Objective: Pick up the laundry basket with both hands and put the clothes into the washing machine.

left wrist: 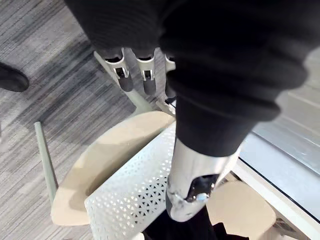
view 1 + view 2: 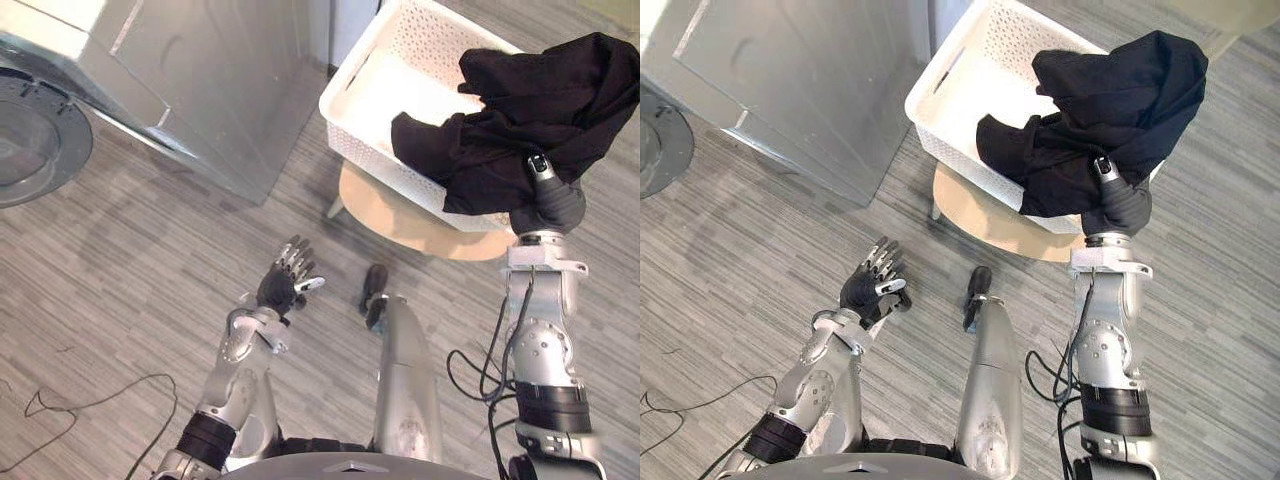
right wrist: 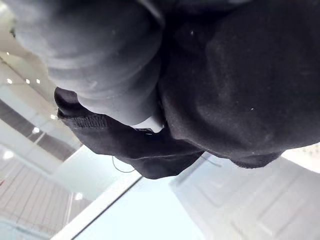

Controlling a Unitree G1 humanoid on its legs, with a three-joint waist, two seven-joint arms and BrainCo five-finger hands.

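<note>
- Clothing, 1 black garment (image 2: 540,100), hangs bunched over the raised right hand (image 2: 547,200), above the white basket (image 2: 370,70) and trailing onto its near rim.
- The basket sits on a round wooden stool (image 2: 400,220), to the right of the washing machine (image 2: 200,80), whose round door (image 2: 30,140) is at the far left.
- To do this step well, I judge the garment should be lifted clear of the rim before it swings left, so it cannot drag the basket off the stool.
- The door is well apart from the garment, so the carry probably needs a body turn as well as arm reach.
- Right hand: buried in the cloth. It grips the garment.
- Left hand (image 2: 283,285): fingers straight and spread, holding nothing, high over the floor (image 2: 120,300) and well apart from the basket.
</note>
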